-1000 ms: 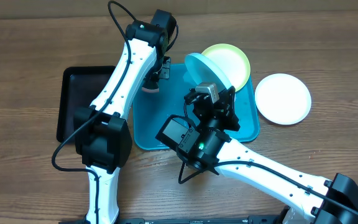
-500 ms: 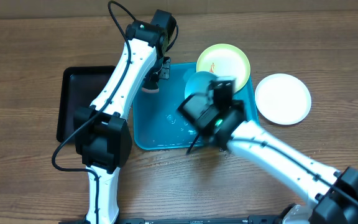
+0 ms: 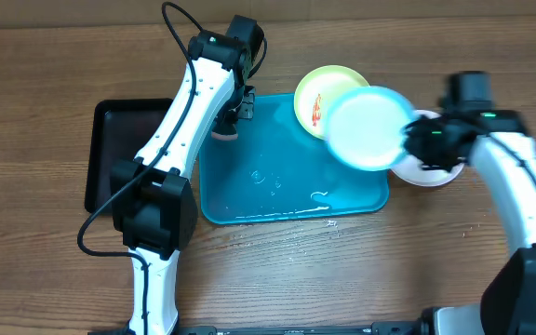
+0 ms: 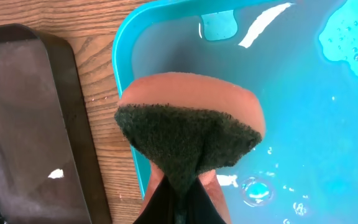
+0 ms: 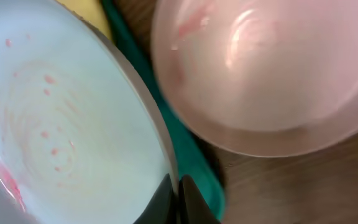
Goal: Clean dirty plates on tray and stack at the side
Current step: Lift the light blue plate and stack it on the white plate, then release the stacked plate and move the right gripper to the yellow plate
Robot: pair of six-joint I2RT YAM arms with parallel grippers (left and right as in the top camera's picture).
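We are pinching only the rim of the wet, round teal-rimmed plastic plate [image 3: 366,130] in our right gripper [image 5: 179,188], risking it slipping; our left gripper [image 4: 176,198] is squeezing the brown-and-green sponge [image 4: 188,127].

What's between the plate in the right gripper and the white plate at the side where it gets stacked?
Nothing visible. The right gripper holds the light teal plate by its rim, partly over the white plate, which lies on the table right of the tray. The white plate's top looks bare but for reddish smears.

Teal plate [image 3: 368,127] aloft; smeared yellow plate [image 3: 316,93] on tray [image 3: 268,191].
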